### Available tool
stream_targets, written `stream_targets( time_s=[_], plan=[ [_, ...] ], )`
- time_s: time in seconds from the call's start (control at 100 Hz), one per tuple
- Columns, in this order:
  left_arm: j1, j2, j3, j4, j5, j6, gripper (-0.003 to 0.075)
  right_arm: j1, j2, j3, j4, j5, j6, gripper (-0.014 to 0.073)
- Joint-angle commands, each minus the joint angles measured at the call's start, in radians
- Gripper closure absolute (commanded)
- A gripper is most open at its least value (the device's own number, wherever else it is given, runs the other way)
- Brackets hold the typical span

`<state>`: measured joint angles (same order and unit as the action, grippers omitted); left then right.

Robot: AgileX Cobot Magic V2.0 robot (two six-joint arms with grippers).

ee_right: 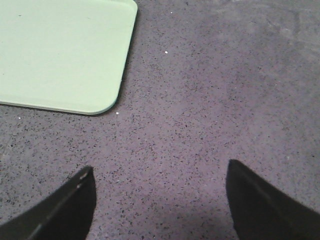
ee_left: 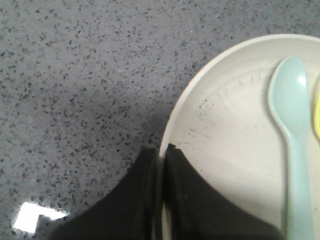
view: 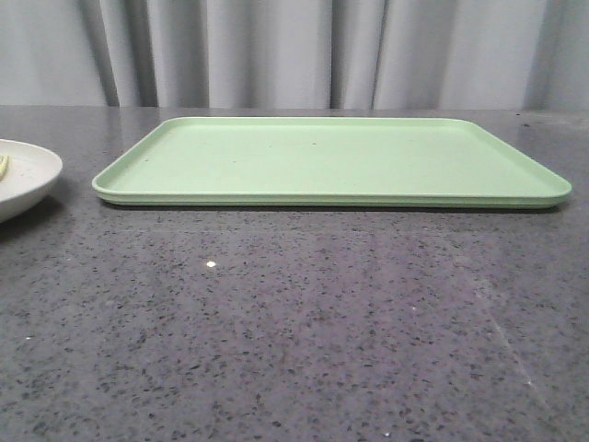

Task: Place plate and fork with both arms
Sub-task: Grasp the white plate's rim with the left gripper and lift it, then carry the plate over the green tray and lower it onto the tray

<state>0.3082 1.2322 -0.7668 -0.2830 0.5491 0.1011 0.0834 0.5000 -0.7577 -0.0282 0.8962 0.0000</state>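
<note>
At the far left edge of the front view, the cream plate (view: 26, 180) is sitting on the dark speckled table (view: 294, 322), only partly inside the picture, with a sliver of pale yellow-green showing on it at the frame edge. The left wrist view is showing the left gripper (ee_left: 161, 165) clenched on the plate's (ee_left: 235, 150) raised rim, one black finger lying outside the rim and the other inside, nearly meeting across it. Inside the plate a pale blue spoon (ee_left: 295, 130) is lying with its bowl away from the fingers, and just beside it the yellow fork (ee_left: 316, 110) is showing as a thin strip at the picture's edge, so its tines cannot be made out. To the right of the plate and apart from it, the light-green rectangular tray (view: 331, 161) is resting flat on the table before grey curtains (view: 294, 51). Further right, the right gripper (ee_right: 160, 185) is hanging released over bare table (ee_right: 210, 100), its fingers spread wide and holding nothing, with one rounded corner of the tray (ee_right: 65, 55) lying nearby.
</note>
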Motion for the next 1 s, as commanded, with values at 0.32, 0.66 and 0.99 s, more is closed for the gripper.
stream_targets(
  time_s=[0.32, 0.66, 0.99],
  plan=[
    [0.145, -0.036, -0.089, -0.395, 0.112, 0.292, 0.0740, -0.006, 0.014, -0.034, -0.006, -0.065, 0.000, 0.0050],
    [0.253, -0.036, -0.145, -0.727, 0.283, 0.504, 0.0741, -0.006, 0.014, -0.034, -0.006, -0.065, 0.000, 0.0050],
    [0.185, -0.036, -0.185, -0.764, 0.306, 0.504, 0.0741, -0.006, 0.014, -0.029, -0.006, -0.068, 0.000, 0.0050]
  ],
)
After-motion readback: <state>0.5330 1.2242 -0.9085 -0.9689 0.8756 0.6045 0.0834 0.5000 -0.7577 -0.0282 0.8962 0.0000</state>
